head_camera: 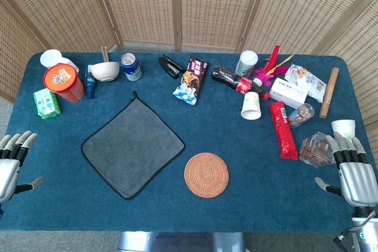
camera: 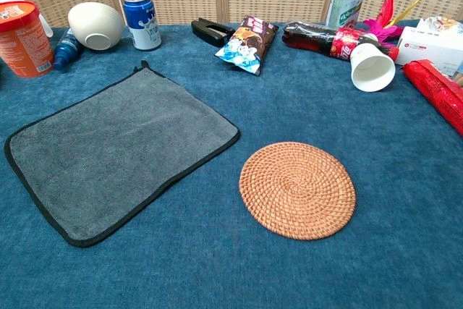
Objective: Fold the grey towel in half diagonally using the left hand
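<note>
The grey towel (head_camera: 133, 147) with a black edge lies flat and unfolded on the blue table, turned like a diamond, left of centre; in the chest view the grey towel (camera: 119, 150) fills the left half. My left hand (head_camera: 13, 162) rests at the table's left edge, fingers apart and holding nothing, well to the left of the towel. At the right edge my right hand (head_camera: 349, 169) also lies open and holds nothing. Neither hand shows in the chest view.
A round woven coaster (head_camera: 206, 174) lies just right of the towel. Along the back stand an orange tub (head_camera: 63, 82), a white bowl (head_camera: 105, 71), a can (head_camera: 130, 66), a snack bag (head_camera: 191, 79), a bottle (head_camera: 233, 79), paper cups and a red packet (head_camera: 283, 129).
</note>
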Robot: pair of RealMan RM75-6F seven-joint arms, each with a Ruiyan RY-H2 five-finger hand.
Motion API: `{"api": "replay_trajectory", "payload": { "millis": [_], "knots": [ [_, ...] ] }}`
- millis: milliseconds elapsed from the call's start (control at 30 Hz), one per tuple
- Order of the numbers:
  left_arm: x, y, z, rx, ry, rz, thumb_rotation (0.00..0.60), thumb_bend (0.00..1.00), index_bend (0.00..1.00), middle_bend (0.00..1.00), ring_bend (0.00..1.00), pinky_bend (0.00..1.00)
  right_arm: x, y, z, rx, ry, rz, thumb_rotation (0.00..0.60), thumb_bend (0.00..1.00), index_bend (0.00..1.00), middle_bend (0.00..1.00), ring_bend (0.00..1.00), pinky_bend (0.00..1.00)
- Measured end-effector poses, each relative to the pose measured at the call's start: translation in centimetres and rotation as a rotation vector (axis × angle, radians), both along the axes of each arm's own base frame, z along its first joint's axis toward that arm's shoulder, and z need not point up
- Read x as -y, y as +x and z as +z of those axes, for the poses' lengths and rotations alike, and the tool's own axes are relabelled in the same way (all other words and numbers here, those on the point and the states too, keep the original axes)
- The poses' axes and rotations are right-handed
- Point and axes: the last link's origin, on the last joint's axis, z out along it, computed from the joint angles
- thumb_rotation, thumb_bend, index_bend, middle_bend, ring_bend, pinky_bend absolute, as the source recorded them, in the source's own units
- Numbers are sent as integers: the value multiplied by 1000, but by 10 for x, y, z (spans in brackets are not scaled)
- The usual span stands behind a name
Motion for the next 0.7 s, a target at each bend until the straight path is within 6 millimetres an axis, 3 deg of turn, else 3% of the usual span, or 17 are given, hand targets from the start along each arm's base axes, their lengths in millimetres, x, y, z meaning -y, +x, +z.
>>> {"api": "replay_trajectory", "payload": {
  "millis": [400, 700],
  "knots": [
    [-6, -3, -7, 13, -34, 2, 600, 26, 0, 0, 0, 0, 1, 1, 1, 15, 2, -6, 520, 0, 0, 0, 0, 0],
    [-42, 5, -15, 35, -90, -34, 600, 26, 0, 0, 0, 0, 5, -3, 0, 24, 11, -30, 519, 0, 0, 0, 0, 0]
  ]
}}
